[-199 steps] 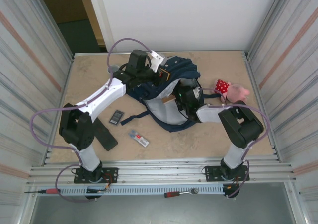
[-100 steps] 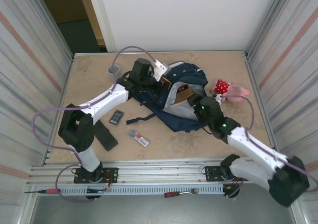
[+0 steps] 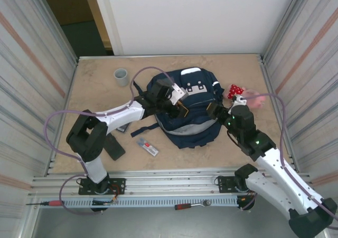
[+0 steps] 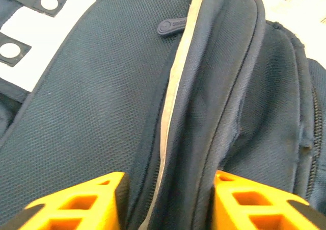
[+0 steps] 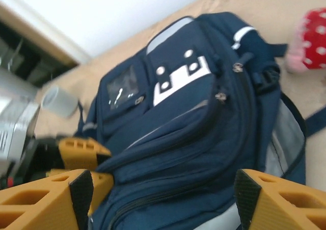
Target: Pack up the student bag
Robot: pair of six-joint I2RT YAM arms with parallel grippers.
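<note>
The student bag, navy with white patches, lies flat in the middle of the table, front side up. My left gripper rests on its left part, open. In the left wrist view its orange fingers straddle a raised fold of the bag beside the reflective stripe. My right gripper hovers at the bag's right edge, open with nothing between its fingers. The right wrist view looks across the bag between the right gripper's wide fingers, with the left gripper at the far left.
A grey cup stands at the back left. A red and pink plush toy lies right of the bag. A black flat object and a small white pack lie at the front left. Metal walls close both sides.
The bag, held up and open by my left gripper before, now lies flat and closed over. The left gripper has opened. My right arm has drawn back out to the bag's right edge.
</note>
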